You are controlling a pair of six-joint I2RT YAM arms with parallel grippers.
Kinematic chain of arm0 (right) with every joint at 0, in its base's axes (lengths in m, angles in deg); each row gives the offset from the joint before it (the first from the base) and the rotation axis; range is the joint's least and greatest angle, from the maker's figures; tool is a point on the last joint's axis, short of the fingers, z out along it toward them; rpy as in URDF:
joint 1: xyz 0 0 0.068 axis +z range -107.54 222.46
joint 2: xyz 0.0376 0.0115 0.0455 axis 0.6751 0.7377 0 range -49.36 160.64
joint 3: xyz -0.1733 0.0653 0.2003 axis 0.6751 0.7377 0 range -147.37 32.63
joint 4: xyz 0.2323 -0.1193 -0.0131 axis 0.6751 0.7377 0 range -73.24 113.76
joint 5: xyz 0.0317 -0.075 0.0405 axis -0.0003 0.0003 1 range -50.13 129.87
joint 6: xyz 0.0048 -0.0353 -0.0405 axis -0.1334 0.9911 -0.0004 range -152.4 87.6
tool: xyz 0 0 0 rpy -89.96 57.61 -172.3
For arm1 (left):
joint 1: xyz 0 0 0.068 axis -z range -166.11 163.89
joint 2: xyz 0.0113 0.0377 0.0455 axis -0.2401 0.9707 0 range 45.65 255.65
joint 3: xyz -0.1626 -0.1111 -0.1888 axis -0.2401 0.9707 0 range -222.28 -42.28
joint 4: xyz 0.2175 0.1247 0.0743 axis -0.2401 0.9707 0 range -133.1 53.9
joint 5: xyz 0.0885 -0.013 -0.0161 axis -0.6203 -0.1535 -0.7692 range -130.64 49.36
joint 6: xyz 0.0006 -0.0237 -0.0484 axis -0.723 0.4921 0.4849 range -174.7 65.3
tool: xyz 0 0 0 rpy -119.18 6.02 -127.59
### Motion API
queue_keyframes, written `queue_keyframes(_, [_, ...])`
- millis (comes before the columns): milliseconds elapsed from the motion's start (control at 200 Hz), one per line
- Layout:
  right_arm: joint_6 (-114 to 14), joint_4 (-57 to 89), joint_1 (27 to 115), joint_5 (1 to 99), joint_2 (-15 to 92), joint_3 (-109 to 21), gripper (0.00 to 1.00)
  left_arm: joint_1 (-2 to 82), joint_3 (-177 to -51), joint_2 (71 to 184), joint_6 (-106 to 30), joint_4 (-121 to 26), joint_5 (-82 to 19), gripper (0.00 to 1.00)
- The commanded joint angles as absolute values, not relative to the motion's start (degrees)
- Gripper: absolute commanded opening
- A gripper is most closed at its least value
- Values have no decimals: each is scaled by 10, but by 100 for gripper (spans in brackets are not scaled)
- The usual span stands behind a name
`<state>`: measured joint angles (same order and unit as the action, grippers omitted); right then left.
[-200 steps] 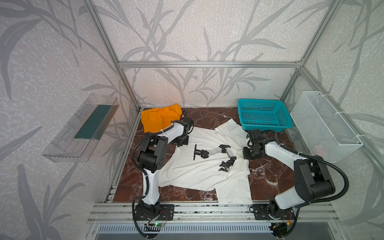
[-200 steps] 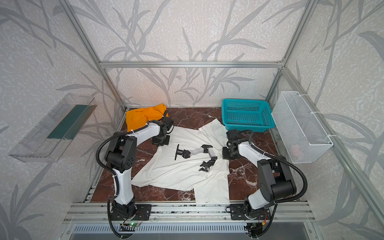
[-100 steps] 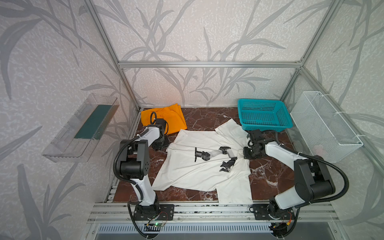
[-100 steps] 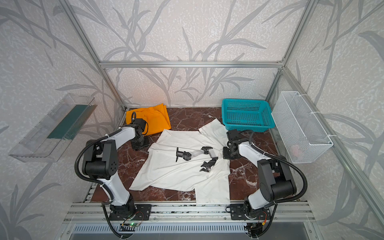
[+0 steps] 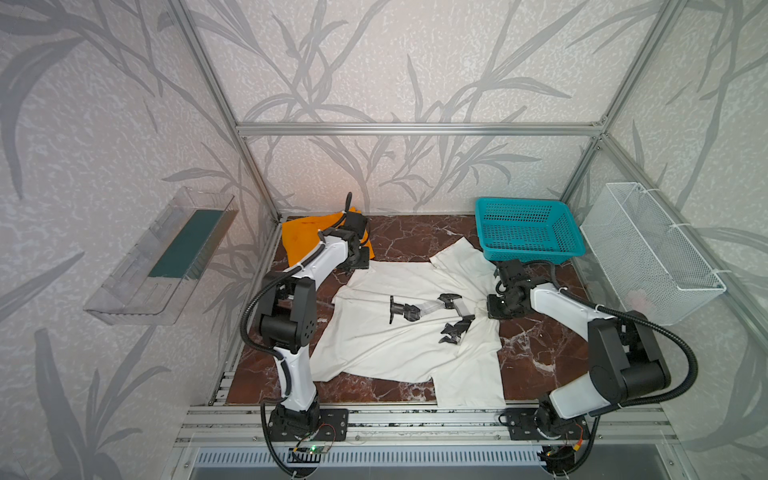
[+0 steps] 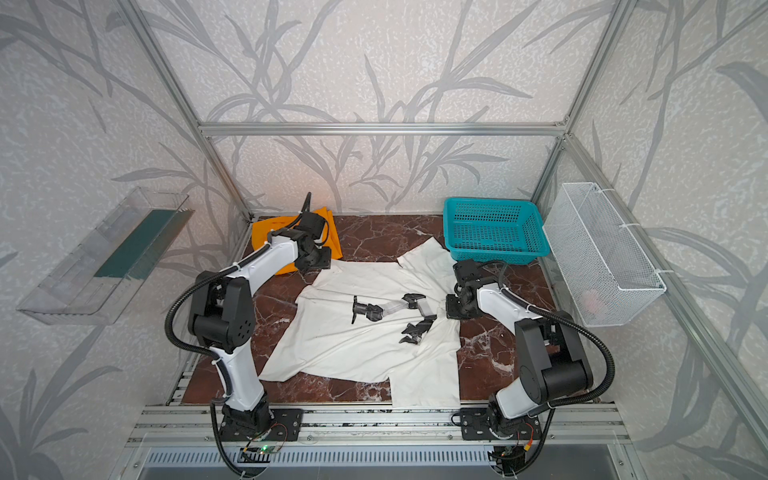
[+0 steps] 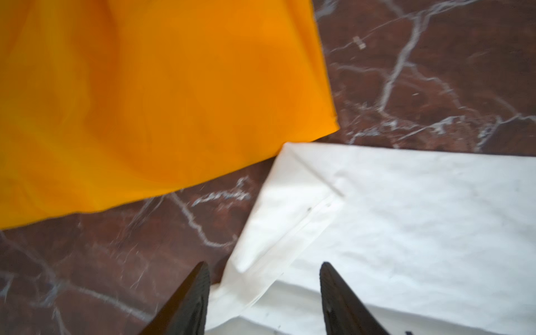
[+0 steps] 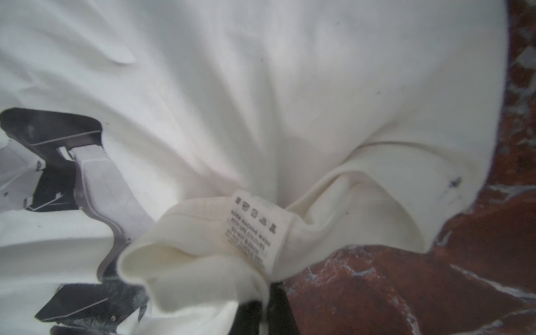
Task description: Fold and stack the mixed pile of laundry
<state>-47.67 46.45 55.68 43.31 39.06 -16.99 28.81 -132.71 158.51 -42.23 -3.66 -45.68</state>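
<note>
Lying spread across the middle of the marble table [image 5: 540,345], the white shirt [image 5: 386,345] shows its black-grey graphic [image 5: 405,311] upward. The right gripper [image 5: 492,309] is clamped on the shirt's right edge by the care label [image 8: 252,226], just nearer than the teal basket [image 5: 528,253]. The left gripper [image 7: 264,265] hovers, jaws apart, over the shirt's far left corner, beside the orange trousers [image 5: 303,241].

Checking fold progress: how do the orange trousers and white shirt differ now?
The orange trousers lie compact in the back left corner; the white shirt sprawls across the middle. The trousers are plain; the shirt carries a black-grey print. The right tool pinches the shirt; no tool grips the trousers. Both rest on the marble table.
</note>
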Motion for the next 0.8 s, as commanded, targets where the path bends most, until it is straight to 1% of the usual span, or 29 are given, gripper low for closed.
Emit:
queue_keyframes(0, [-481,485,553,424,380,-172,0,300,-1372,1650,-465,4,-481,59])
queue_keyframes(220, [-481,486,552,420,372,-169,0,313,-1417,1706,-459,17,-471,59])
queue_keyframes(480, [-478,487,551,419,370,-169,0,315,-1440,1744,-428,38,-463,54])
queue_keyframes(710, [-478,484,551,419,370,-164,0,319,-1440,1743,-421,35,-463,39])
queue_keyframes(795, [-479,485,550,419,370,-163,0,320,-1439,1742,-420,39,-469,29])
